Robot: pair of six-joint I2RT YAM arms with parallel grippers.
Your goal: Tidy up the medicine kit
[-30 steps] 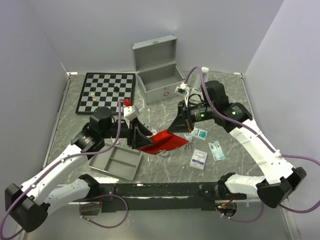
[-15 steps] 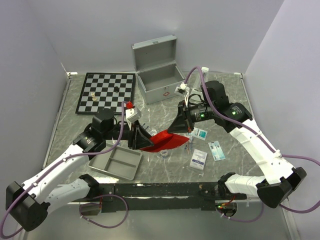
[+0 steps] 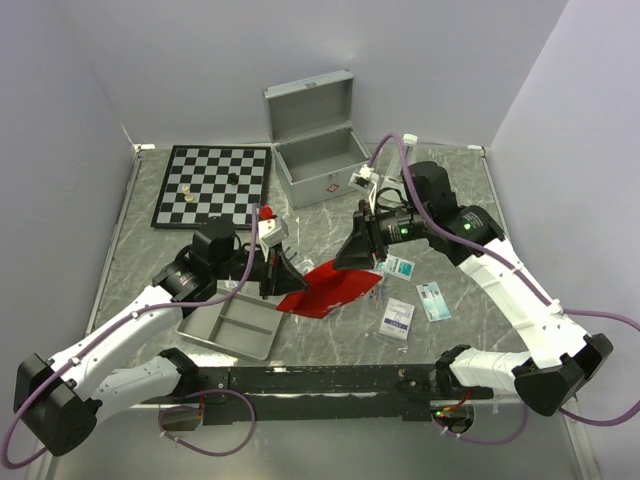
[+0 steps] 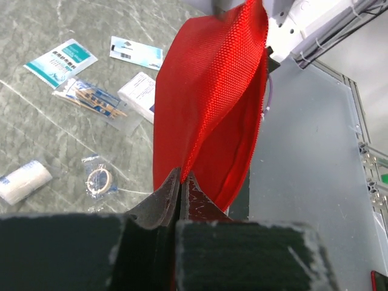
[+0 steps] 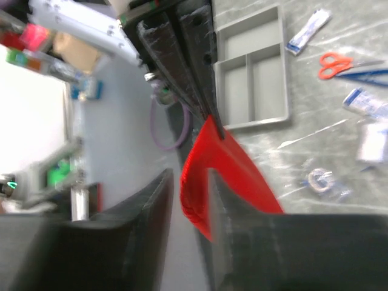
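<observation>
Table [image 3: 145, 248]: grey marbled top, walled in on three sides. Left arm [image 3: 110, 340] reaches from lower left of the top view toward centre; right arm [image 3: 520, 300] reaches from lower right toward centre. Chessboard [image 3: 212, 185] lies upper left with a few pieces on it. Kit [image 3: 320, 182] stands upper centre against the back wall, just right of the chessboard, lid raised upright, well apart from both grippers; contents cannot be made out. Tray [image 3: 232, 325], grey with three compartments, sits lower left of centre, beside the left arm's forearm. Pouch [image 3: 330, 288], red mesh fabric, is at centre of the top view, strung between the two grippers. Left gripper [image 4: 182, 182]: jaws pressed together, pinching the pouch's near edge, with the fabric rising away from them in the left wrist view. Right gripper [image 5: 188, 176]: jaws parted, the pouch's opposite edge lying between them with a sliver of daylight on one side; whether either finger touches the fabric cannot be told. Box [image 3: 397, 319], white, lies on the table lower right of the pouch, with two flat packets [image 3: 433, 300] near it. The left wrist view shows a gauze roll [image 4: 21, 180] at left, a swab packet [image 4: 91, 100] and a small bagged ring [image 4: 100, 180]. Scissors [image 5: 339, 63], orange-handled, lie at upper right of the right wrist view.
</observation>
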